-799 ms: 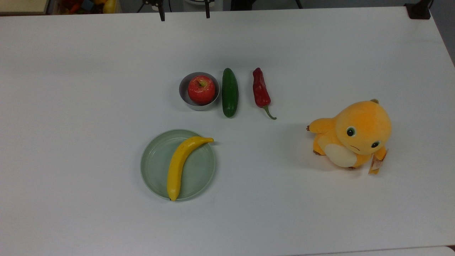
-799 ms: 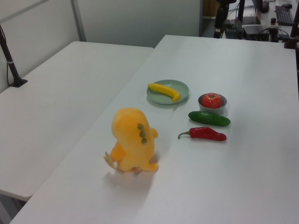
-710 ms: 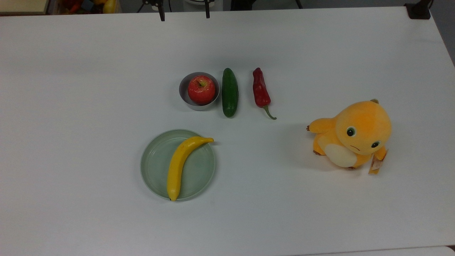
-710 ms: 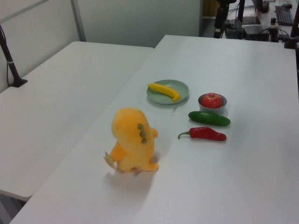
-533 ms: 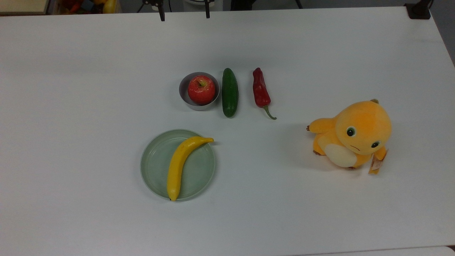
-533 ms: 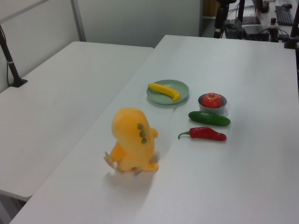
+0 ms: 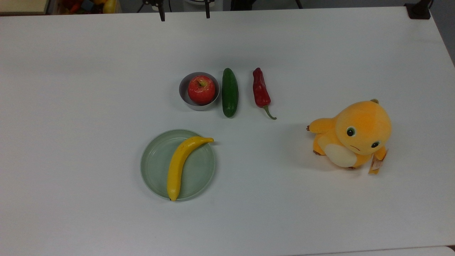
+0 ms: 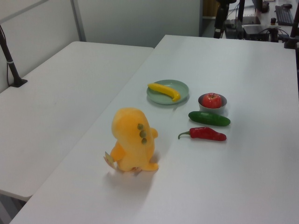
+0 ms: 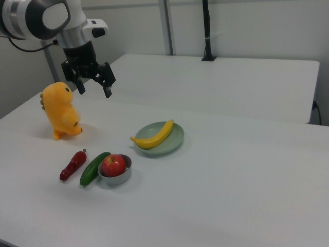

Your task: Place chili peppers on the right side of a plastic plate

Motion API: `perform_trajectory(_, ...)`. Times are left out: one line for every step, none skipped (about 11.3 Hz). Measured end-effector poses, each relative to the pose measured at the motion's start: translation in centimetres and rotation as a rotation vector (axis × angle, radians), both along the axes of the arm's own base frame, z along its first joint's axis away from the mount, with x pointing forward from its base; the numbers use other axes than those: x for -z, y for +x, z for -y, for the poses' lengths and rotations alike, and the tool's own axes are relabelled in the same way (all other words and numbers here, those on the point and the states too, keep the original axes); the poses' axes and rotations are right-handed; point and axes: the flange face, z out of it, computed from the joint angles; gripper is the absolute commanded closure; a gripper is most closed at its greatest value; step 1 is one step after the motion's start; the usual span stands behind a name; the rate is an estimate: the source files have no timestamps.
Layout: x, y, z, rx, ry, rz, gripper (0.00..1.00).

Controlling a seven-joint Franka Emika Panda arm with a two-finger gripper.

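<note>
Gripper (image 9: pixel 93 82) hangs high above the table (image 7: pixel 71 106) with fingers spread and empty. I note nothing on the table has shifted over the last second, so the task has not begun. Below it and toward the right view's left lies the chili pepper (image 9: pixel 73 164), beside the cucumber (image 9: pixel 94 168). Farther to the right view's right, the plastic plate (image 9: pixel 175 143) carries a banana (image 9: pixel 156 135). I cannot make out the arm's base, cut off at frame edge.

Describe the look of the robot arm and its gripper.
In the right view, the arm is white and rounded, with a grey disc-shaped joint cap and dark bands. A thin black cable trails from it. The gripper is black, with two dark fingers on a blocky black body.
</note>
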Motion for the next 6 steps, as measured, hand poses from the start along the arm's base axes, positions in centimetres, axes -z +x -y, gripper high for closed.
perform_trajectory(0.2,0.0,-0.1,-0.002,0.0,-0.003,0.0)
perform_trajectory(0.4,0.1,-0.2,-0.003,0.0,-0.007,0.0)
perform_trajectory(0.6,0.1,-0.2,-0.003,-0.001,-0.012,0.0)
perform_trajectory(0.9,0.1,-0.2,-0.003,-0.001,-0.017,0.0)
perform_trajectory(1.1,0.1,-0.2,-0.004,-0.001,-0.021,0.0)
perform_trajectory(1.2,0.1,-0.3,-0.006,-0.002,-0.024,0.0)
